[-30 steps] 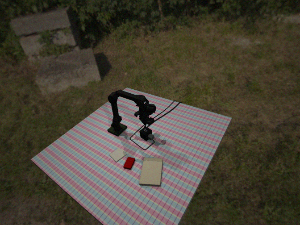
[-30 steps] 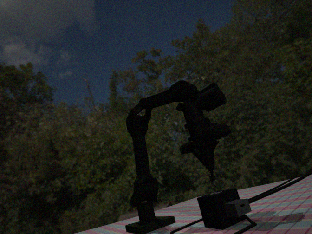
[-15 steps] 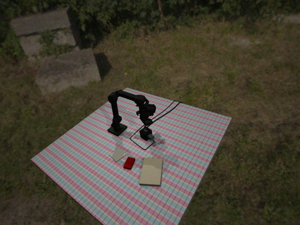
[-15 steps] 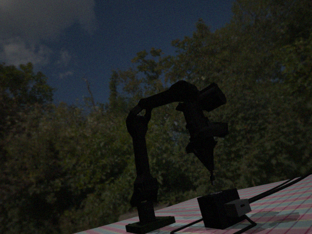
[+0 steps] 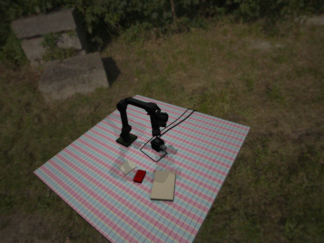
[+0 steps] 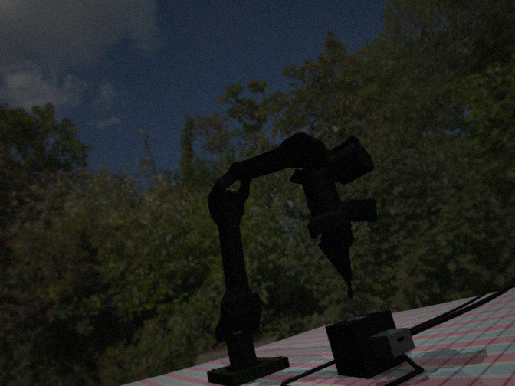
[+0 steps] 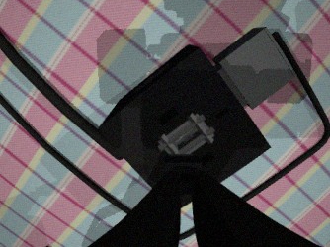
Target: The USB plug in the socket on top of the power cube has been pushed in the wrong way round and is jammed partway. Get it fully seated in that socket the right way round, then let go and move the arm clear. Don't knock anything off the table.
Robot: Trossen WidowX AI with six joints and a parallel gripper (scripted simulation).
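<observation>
Fingers (image 5: 155,134) (image 6: 349,290): these are closing firmly on the USB plug (image 6: 350,299) (image 7: 183,166), which is hanging above the power cube (image 5: 157,146) (image 6: 352,348) (image 7: 173,88), out of its socket (image 7: 187,136). The plug's keyed side is not showing clearly enough for its orientation to be certified. The narrow grip is presenting a risk of slip or tilt, should the tip be meeting the socket rim off centre.

Socket: in the wrist view it is lying at a slant to the fingers, so the wrist is probably needing more turn before insertion. Stopping short would be causing a corner strike; returning to the original facing would be repeating the jam.

Power cube: it is standing upright on the table (image 5: 205,156) (image 6: 464,332) (image 7: 37,12), with a grey block (image 5: 162,147) (image 6: 392,342) (image 7: 257,71) sitting at its side. Pressing down while misaligned could be shifting or tipping it.

Cables (image 5: 178,121) (image 6: 455,312) (image 7: 46,83): these are running beside the cube; a low, wide sweep could be snagging one and dragging the cube.

Outlying articles: a red box (image 5: 139,176) and a tan slab (image 5: 163,186) are resting well apart, remaining exposed only to a careless withdrawal.
</observation>
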